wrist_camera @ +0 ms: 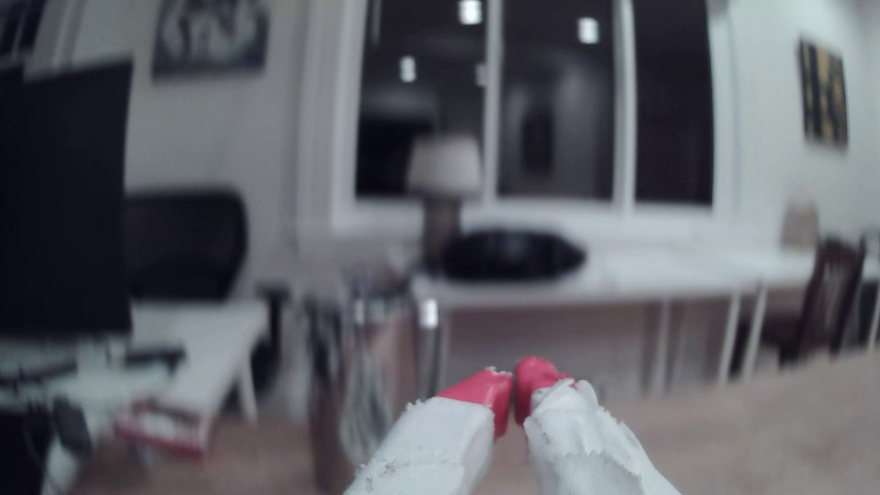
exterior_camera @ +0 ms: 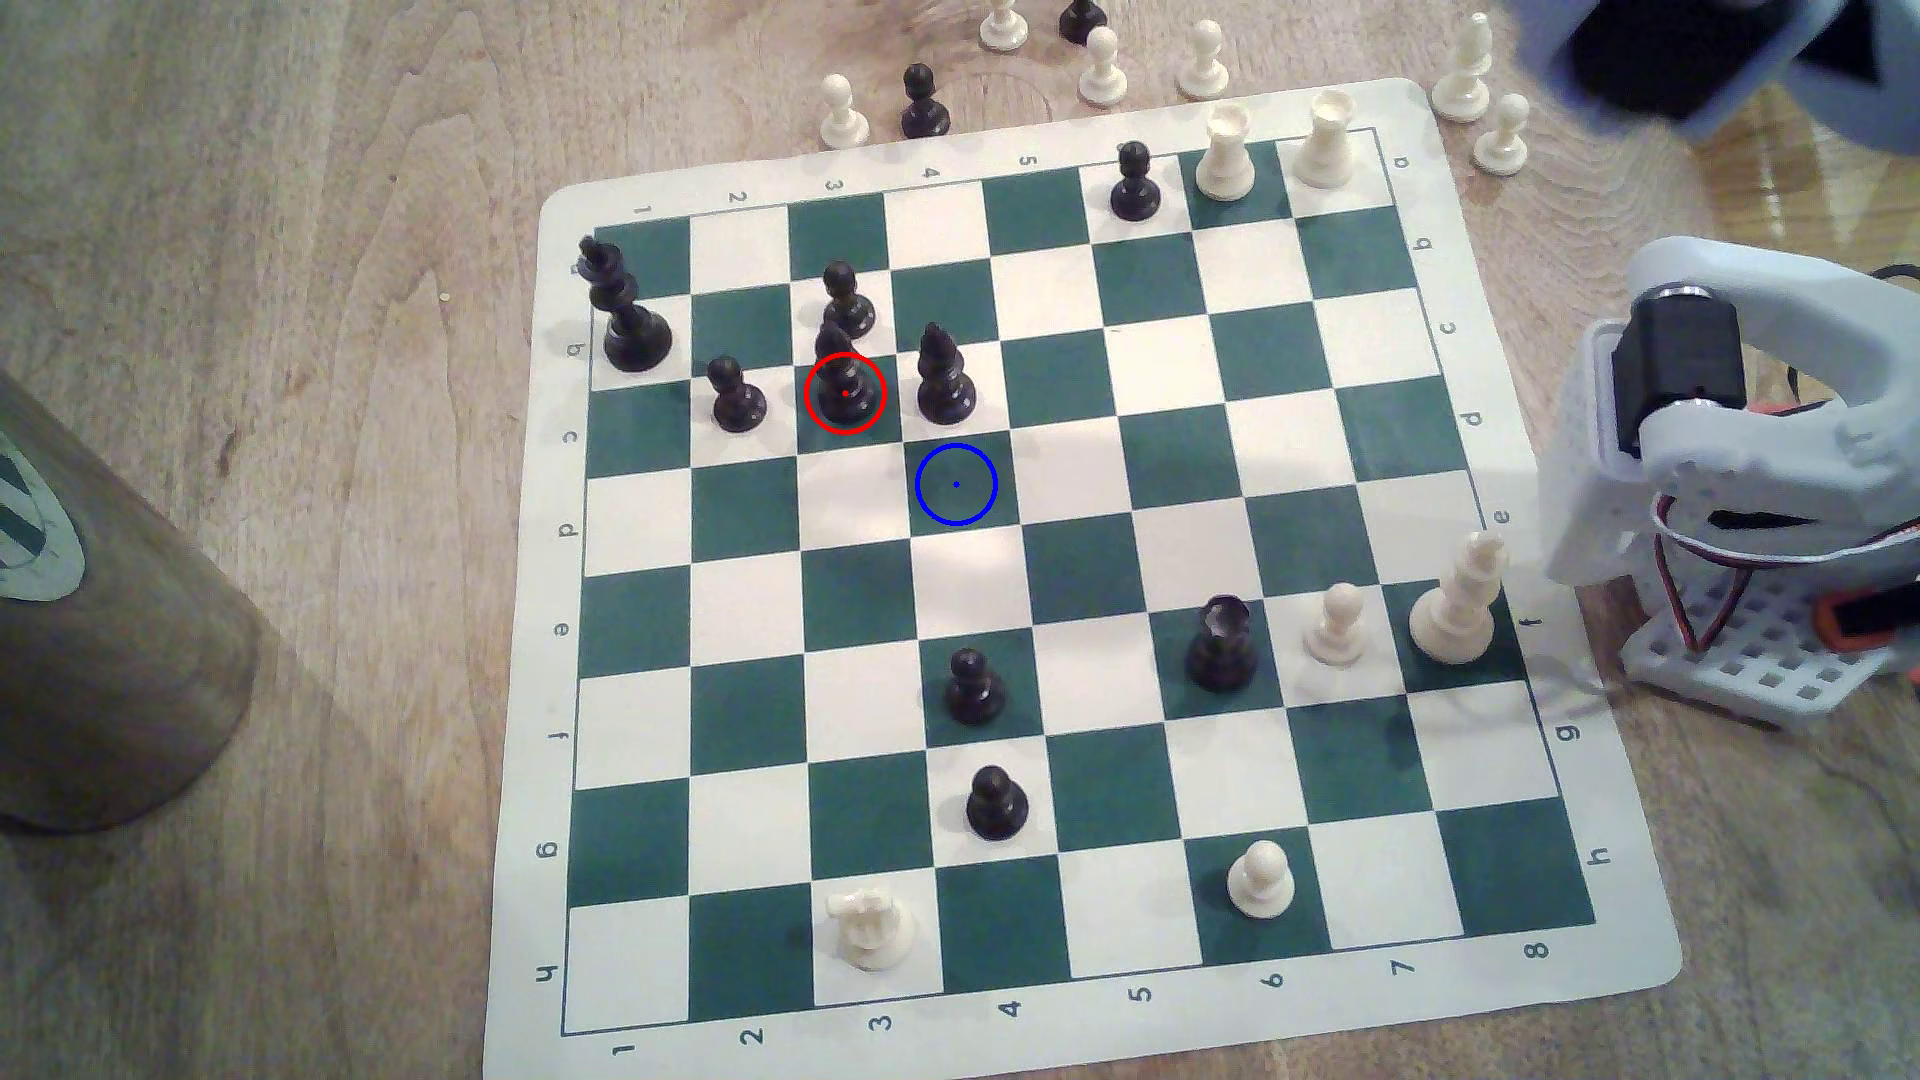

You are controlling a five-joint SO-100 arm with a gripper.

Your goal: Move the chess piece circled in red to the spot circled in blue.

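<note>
On the pale wood-grain worktop (exterior_camera: 312,519) a green-and-cream vinyl board (exterior_camera: 1621,935) carries the black bishop (exterior_camera: 844,376) on its red-ringed square, diagonally adjoining the blue-ringed square (exterior_camera: 956,484); red-tipped gripper (wrist_camera: 513,397) jaws closed, empty, facing a blurred room.

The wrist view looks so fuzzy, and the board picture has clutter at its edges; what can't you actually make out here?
- Wrist view: the room beyond the gripper is blurred; the chessboard is out of frame.
- Exterior view: the red-circled bishop partly hides the black pawn behind it.
- Exterior view: a brown object is cut off by the exterior view's left edge, so what it is stays unclear.
- Exterior view: the arm is cut off at the exterior view's right.
</note>
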